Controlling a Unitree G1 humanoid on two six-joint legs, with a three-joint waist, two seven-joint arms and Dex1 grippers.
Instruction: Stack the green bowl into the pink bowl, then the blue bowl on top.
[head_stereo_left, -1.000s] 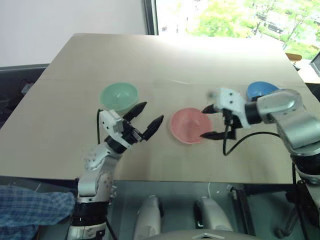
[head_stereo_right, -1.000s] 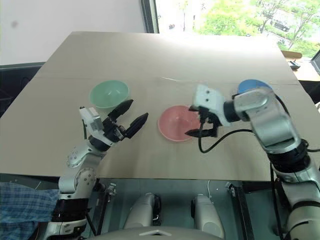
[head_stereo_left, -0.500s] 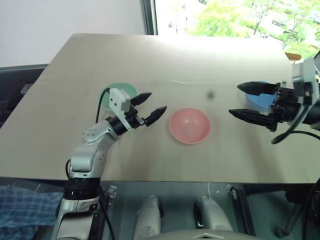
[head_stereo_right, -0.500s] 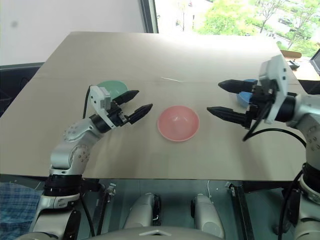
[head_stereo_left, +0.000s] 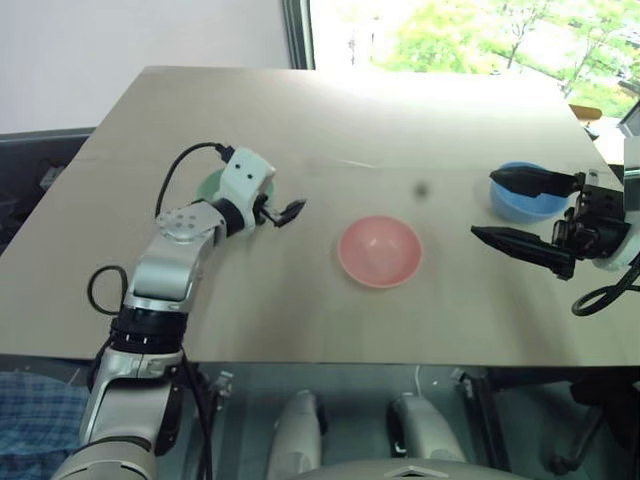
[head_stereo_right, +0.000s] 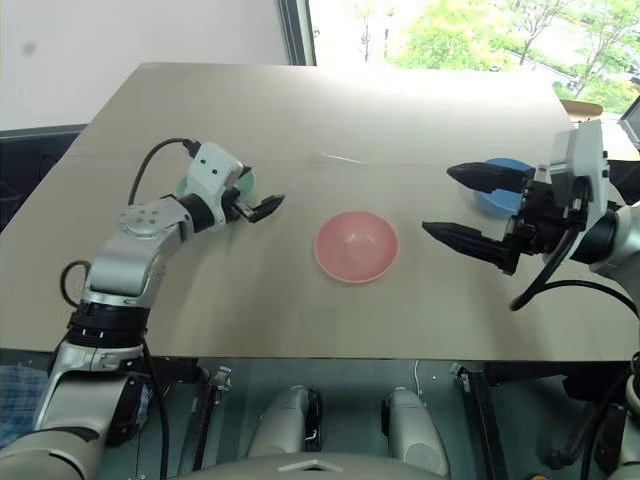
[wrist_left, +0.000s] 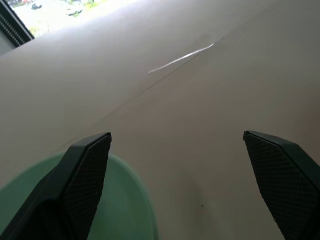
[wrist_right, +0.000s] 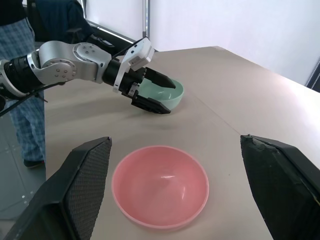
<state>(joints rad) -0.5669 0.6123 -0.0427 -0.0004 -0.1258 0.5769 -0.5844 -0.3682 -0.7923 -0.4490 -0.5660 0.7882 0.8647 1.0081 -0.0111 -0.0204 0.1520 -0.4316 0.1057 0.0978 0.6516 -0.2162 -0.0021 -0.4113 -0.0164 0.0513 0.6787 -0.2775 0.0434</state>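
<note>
The green bowl (wrist_right: 169, 94) sits at the table's left, mostly covered by my left wrist in the eye views. My left gripper (head_stereo_left: 285, 212) is open at the bowl's right rim, with one finger (wrist_left: 85, 172) over the bowl (wrist_left: 122, 210) and the other over bare table. Centre table holds the pink bowl (head_stereo_left: 379, 250), upright and empty. At the right stands the blue bowl (head_stereo_left: 527, 198). My right gripper (head_stereo_left: 483, 205) hangs open above the table between the pink and blue bowls, pointing at the pink bowl (wrist_right: 160, 186) and holding nothing.
The tan table (head_stereo_left: 330, 120) runs back to a window. A person in plaid trousers (wrist_right: 20, 75) stands beyond the table's left side. A pale scratch (wrist_left: 182, 57) marks the tabletop past the green bowl.
My left gripper has moved forward from the near table to the green bowl's rim and rolled. My right gripper has drawn back from the pink bowl to the right and risen.
</note>
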